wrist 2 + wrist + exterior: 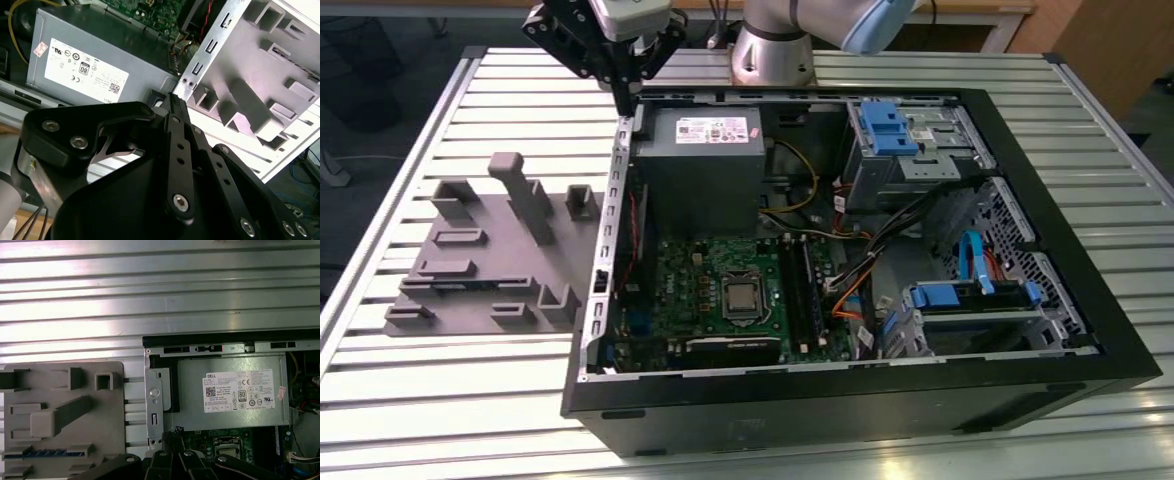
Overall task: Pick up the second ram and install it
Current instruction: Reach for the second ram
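My gripper (630,100) hangs shut and empty above the far left corner of the open computer case (1067,330), beside the grey power supply (700,135). In the second wrist view its black fingers (175,115) lie pressed together, pointing at the case's metal edge. A thin dark bluish strip (45,453), apparently the second ram seen edge-on, stands in a slot of the grey fixture tray (105,440). The tray (480,300) lies on the table at the exterior view's left of the case. The black memory slots (798,290) run along the green motherboard (680,290) inside the case.
The case holds the power supply (230,390), a processor socket (743,297), loose cables (854,230) and blue drive brackets (894,125) at the exterior view's right. Upright grey posts (520,190) rise from the tray. The arm's base (771,50) stands behind the case on the ribbed metal table (454,400).
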You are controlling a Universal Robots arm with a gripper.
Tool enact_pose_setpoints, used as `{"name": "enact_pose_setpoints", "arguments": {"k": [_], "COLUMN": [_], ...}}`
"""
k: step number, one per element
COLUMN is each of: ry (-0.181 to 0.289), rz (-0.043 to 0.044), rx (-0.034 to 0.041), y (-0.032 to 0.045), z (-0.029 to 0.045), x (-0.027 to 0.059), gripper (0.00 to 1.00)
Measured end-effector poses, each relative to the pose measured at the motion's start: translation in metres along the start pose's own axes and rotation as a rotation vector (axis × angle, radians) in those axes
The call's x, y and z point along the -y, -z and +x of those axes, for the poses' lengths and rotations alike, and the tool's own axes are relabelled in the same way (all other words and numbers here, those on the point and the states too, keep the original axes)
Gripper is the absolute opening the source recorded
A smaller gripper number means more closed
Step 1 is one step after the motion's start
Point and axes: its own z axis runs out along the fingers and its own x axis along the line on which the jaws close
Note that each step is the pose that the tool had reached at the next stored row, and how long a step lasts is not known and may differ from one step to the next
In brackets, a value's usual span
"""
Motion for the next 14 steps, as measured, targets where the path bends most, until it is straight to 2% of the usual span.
{"name": "enact_pose_setpoints", "arguments": {"k": [5,14], "ry": [0.0,0.0], "rz": [-0.0002,-0.0001], "rx": [0.0001,0.0001], "y": [-0.0003,-0.0004], "z": [0.0041,0.006], "x": [0.0003,0.0004], "gripper": [0.11,0.11]}}
